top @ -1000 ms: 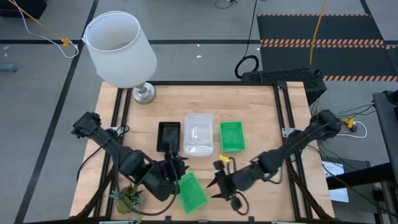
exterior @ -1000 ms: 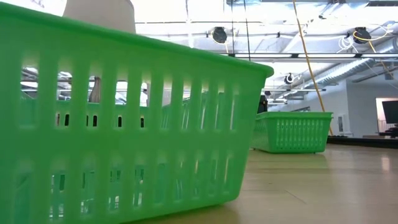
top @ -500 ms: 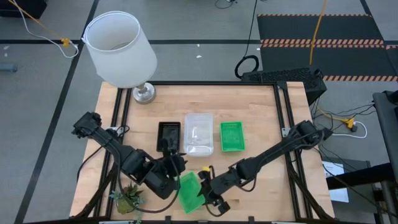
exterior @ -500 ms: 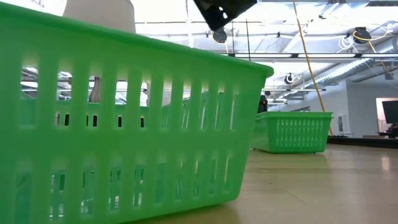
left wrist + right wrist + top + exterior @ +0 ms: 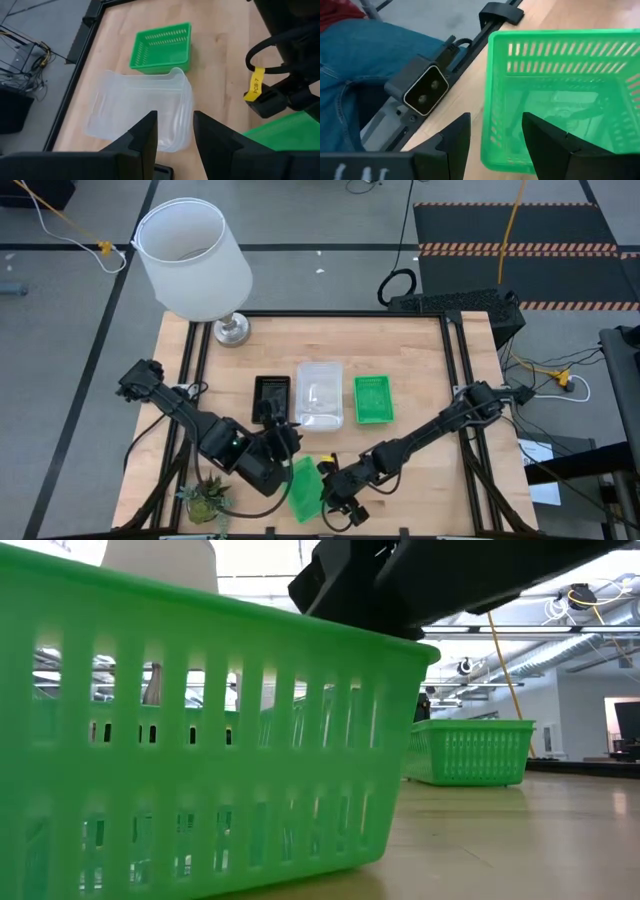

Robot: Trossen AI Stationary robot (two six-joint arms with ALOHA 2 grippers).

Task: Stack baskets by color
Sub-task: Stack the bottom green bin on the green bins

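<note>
The near green basket [image 5: 304, 486] is sitting upright at the front edge of the table [image 5: 420, 360], just beside the small plant [image 5: 207, 498]; my right gripper [image 5: 328, 492] is hanging over its rim, fingers spread, with one finger [image 5: 451, 137] outside the wall and the other [image 5: 547, 142] over the inside, and I cannot tell whether either one is touching the plastic; in the low view the dark bulk of that arm is lying across the top edge of this basket [image 5: 200, 740]. Farther back three other baskets are standing in a row, near one another but apart: the black basket [image 5: 271, 398], the clear basket [image 5: 319, 393] in the middle, and the second green basket [image 5: 373, 398] on the far side of it; I cannot tell how many baskets are nested in each. My left gripper [image 5: 285, 438] is hovering just behind the near green basket and in front of the black one, fingers [image 5: 145, 140] parted and holding nothing, pointing toward the clear basket; beyond them a yellow tag [image 5: 256, 84] is showing on the right arm's cable. At the far left corner a big white lampshade [image 5: 190, 258] is standing on its metal base [image 5: 232, 330]; past the table's front edge the low camera [image 5: 426, 92] is sitting on the frame rail, with a person's blue trouser leg [image 5: 355, 70] behind it.
</note>
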